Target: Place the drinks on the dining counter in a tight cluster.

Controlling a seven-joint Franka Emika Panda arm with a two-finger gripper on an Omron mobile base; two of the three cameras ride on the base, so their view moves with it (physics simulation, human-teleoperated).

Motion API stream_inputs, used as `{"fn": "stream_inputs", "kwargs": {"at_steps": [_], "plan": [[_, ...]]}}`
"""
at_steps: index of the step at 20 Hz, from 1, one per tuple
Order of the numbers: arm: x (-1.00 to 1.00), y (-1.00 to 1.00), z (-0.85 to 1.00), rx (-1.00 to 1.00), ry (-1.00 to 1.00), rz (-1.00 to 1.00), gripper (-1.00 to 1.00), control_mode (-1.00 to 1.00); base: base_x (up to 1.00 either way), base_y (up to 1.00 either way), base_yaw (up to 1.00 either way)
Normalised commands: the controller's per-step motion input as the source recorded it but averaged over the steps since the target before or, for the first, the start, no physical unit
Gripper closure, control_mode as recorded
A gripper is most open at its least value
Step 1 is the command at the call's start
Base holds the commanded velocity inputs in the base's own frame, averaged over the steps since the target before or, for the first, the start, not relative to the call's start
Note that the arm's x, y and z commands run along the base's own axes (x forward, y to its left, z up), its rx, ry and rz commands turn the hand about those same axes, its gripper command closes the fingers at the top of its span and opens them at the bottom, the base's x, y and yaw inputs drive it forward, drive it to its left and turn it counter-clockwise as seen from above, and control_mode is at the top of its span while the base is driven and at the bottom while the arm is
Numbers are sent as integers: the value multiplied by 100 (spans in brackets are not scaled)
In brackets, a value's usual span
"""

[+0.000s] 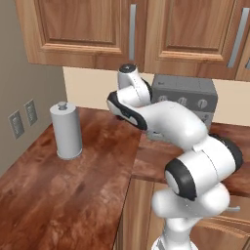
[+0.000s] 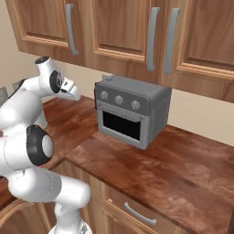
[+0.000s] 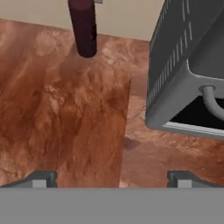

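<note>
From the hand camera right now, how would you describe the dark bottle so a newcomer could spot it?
Start at the grey toaster oven on the reddish wood worktop. Across the seam beside it, near the cream wall, stands the dark maroon bottle: a slim upright cylinder, the one dark thing there.

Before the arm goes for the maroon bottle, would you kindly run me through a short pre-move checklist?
1. Hand open: ok, both fingertips stand wide apart with nothing between them.
2. Maroon bottle in sight: ok, it stands upright on the worktop ahead of the hand in the hand view.
3. Path to the bottle: ok, bare wood lies between the fingertips and the bottle.
4. Clearance from the toaster oven: ok, but it is close on the hand's right.
5. Paper-towel roll: ok, upright and well off to the side.
6. Dining counter ready: cannot tell from these views.
</note>
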Motion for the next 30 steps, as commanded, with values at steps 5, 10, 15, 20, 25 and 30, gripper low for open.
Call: {"fn": "stream_inputs", "kwargs": {"at_steps": [5, 10, 15, 20, 25, 30], "plan": [[53, 9, -15, 0, 11, 1, -100, -100, 0, 0, 0], [33, 13, -17, 0, 1, -2, -100, -100, 0, 0, 0], [14, 14, -42, 0, 0, -8, -100, -100, 0, 0, 0], [0, 0, -57, 0, -2, -8, -100, -100, 0, 0, 0], [8, 0, -23, 0, -5, -3, -100, -100, 0, 0, 0], [32, 0, -7, 0, -12, -3, -100, -100, 0, 0, 0]]}}
